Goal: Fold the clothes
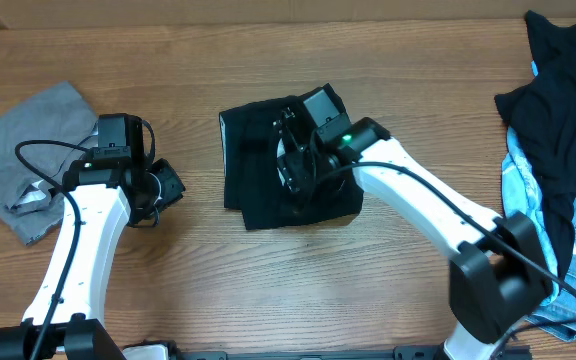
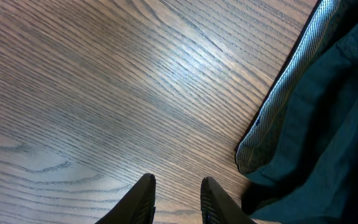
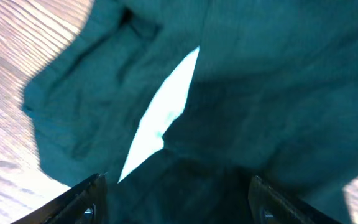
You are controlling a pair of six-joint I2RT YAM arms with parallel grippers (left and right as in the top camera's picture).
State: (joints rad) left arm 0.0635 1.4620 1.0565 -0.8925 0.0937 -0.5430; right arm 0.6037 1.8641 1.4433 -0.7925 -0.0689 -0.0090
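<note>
The clothes in play are black shorts [image 1: 253,150], lying folded in a rough square at the table's middle. My right gripper [image 1: 290,152] hovers over their right half, open. In the right wrist view its fingers [image 3: 86,199] stand wide apart above the dark cloth [image 3: 278,81], with nothing held. My left gripper [image 1: 171,186] rests over bare wood just left of the shorts. Its jaws [image 2: 178,186] stand a little apart with nothing between them. The shorts' pale mesh waistband [image 2: 284,93] shows at that view's right.
A grey garment [image 1: 28,150] lies crumpled at the far left. At the right edge is a pile of a black piece [image 1: 558,110] over light-blue denim [image 1: 526,200]. Wooden table [image 1: 208,280] surrounds the shorts.
</note>
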